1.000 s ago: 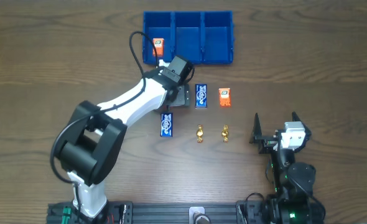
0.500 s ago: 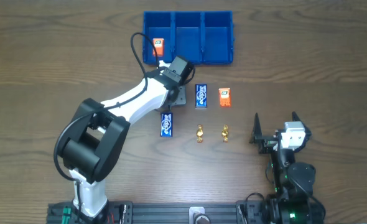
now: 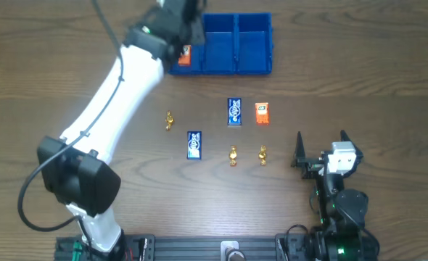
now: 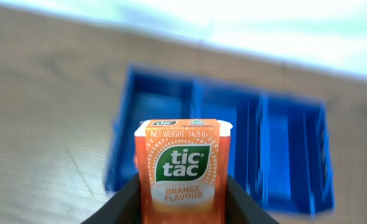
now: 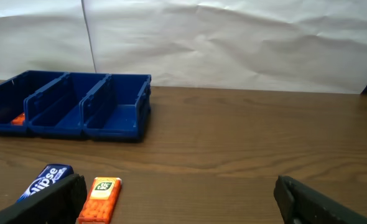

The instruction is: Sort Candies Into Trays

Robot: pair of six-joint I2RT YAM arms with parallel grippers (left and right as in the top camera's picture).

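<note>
**Orange candy box held high over tray**

The left end effector (image 4: 183,208) pinches an upright orange candy box (image 4: 185,163) above the blue tray (image 4: 283,162), apparently to clear its walls before a drop. Blue candies (image 3: 233,112) and gold candies (image 3: 233,155) wait on the table (image 3: 373,87). The right end effector (image 3: 321,146) rests spread nearby.

Bright, even light from overhead. Soft short shadows hug the blue tray (image 3: 236,70). The table (image 3: 359,87) beside it has a mild sheen, and the white backdrop (image 5: 233,43) behind it glares.
</note>
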